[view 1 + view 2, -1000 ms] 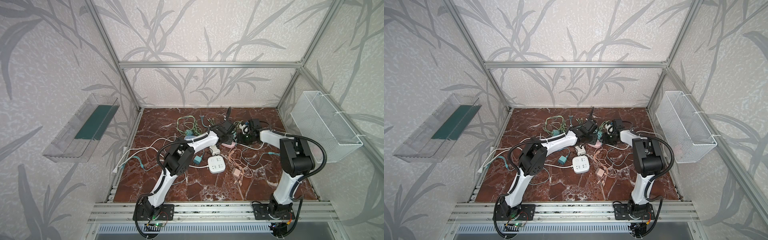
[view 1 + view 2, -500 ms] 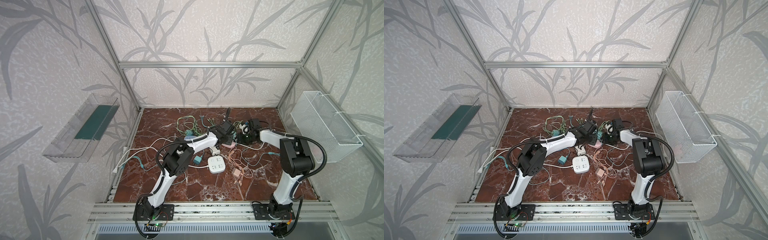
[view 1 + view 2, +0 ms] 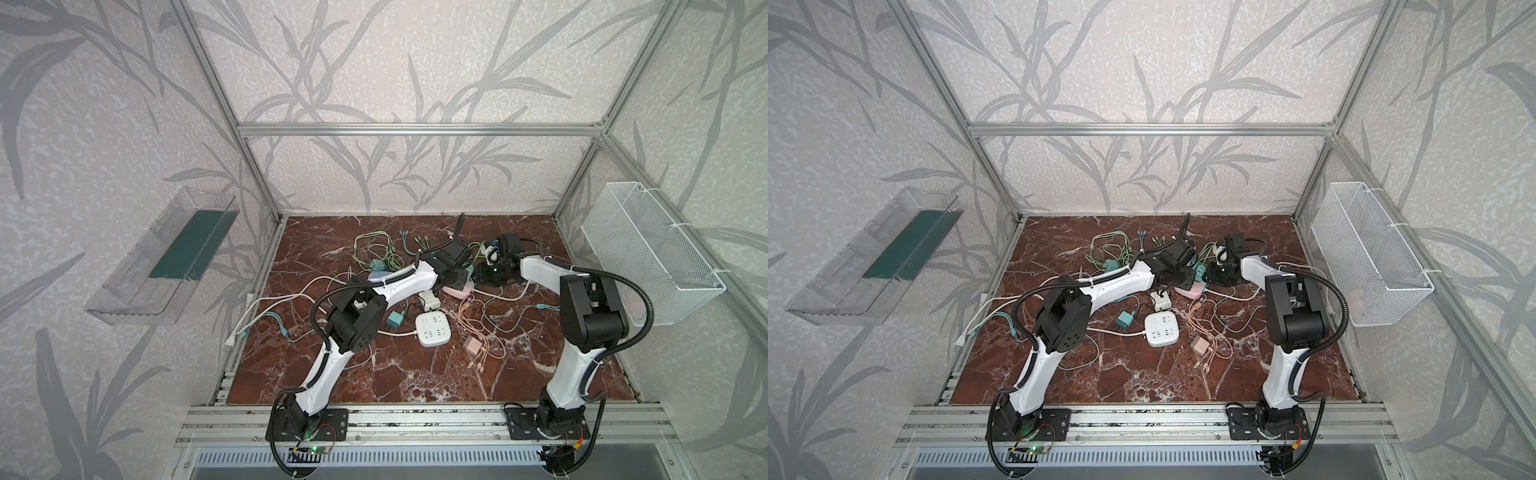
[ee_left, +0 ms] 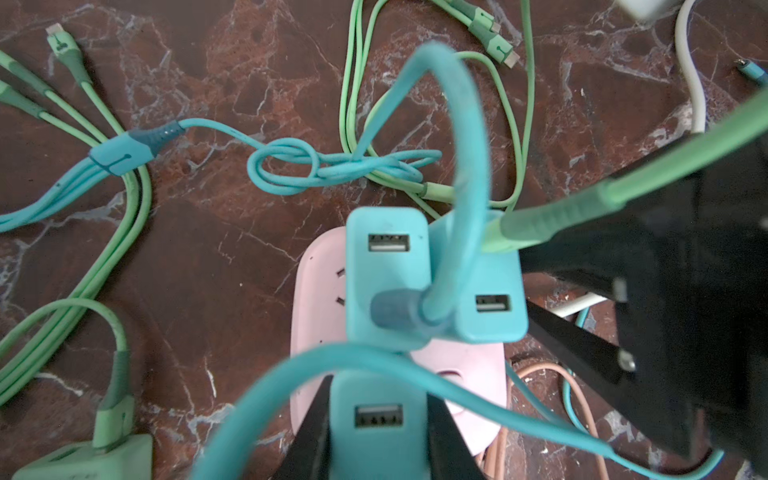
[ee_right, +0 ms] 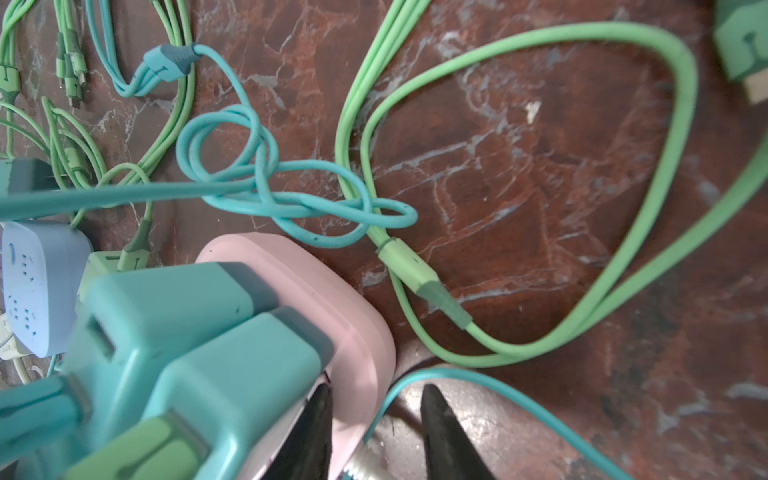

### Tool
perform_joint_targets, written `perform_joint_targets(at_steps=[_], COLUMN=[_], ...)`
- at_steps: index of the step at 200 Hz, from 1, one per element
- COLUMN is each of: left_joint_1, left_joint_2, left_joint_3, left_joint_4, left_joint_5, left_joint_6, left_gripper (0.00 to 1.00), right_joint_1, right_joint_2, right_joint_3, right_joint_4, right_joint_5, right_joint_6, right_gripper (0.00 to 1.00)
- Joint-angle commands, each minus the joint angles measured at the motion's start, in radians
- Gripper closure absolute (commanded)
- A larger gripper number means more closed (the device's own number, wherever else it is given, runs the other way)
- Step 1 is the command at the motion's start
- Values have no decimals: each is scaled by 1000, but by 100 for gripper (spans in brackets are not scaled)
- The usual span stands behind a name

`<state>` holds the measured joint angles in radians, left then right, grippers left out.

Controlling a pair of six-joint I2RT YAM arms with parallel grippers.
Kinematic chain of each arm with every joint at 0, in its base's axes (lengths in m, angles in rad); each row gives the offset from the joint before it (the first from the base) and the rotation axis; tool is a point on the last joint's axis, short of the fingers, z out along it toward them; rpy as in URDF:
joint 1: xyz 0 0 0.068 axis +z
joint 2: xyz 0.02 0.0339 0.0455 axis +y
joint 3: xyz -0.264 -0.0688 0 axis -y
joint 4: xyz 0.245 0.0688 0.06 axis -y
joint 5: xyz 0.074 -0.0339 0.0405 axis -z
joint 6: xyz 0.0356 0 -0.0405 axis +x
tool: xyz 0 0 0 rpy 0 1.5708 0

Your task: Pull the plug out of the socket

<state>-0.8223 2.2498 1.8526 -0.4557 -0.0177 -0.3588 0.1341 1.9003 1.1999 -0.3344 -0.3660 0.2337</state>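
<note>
1. While the left hand (image 4: pixel 380 388) is clamped tight on a teal plug (image 4: pixel 378 444), its black fingers (image 4: pixel 311 436) lie one along each side of the plug's body.
2. That plug sits over one end of the pink socket (image 4: pixel 316 299); whether its prongs are clear of the socket cannot be told.
3. Two more plugs stand seated in the socket just beside it, side by side: the teal-corded plug (image 4: pixel 388 270) and the green-corded plug (image 4: pixel 488 291).
4. The right hand (image 5: pixel 377 390) is at the socket's rim with its tips a little apart, one over the pink top and one over the desk (image 5: pixel 519 187).
5. A teal cable (image 5: pixel 457 376) runs between those tips; whether they pinch the rim cannot be told.
6. In a top view both hands meet over the socket (image 3: pixel 463 289), towards the back of the desk, and a white strip (image 3: pixel 433 330) lies apart from it, nearer the middle.
</note>
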Motion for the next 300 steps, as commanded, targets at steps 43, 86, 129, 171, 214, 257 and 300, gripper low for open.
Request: perform_joint_targets(at_steps=[43,86,129,171,214,257,300], left_joint_1=[-5,0,-3,-3,14,12,11], left_joint_2=[94,142,138,127,181,204,203], left_joint_3=[223,283,267,268,405,462,471], left_joint_4=[-2,-18,-7,-18,-104,-151,-176], left_joint_5=[40,38,55,72,114,116,91], left_joint_6=[8,6,23,44,32,62,92], left_gripper=[82,82,82,82,82,82,81], right_joint_1=[-4,-3,-3,1,1,4,11], right_joint_2=[-16,-29,-3,37,52,78,114], right_joint_3=[-32,-33,-20,5,7,57,100], right_joint_4=[-49,-51,-60,-101,-132,-194,-257], right_joint_5=[-21,-66,-53,-4,20,58,121], right_joint_6=[-44,-44,-31,-54,-86,-133,-174], right_gripper=[62,60,60,62,63,63,63])
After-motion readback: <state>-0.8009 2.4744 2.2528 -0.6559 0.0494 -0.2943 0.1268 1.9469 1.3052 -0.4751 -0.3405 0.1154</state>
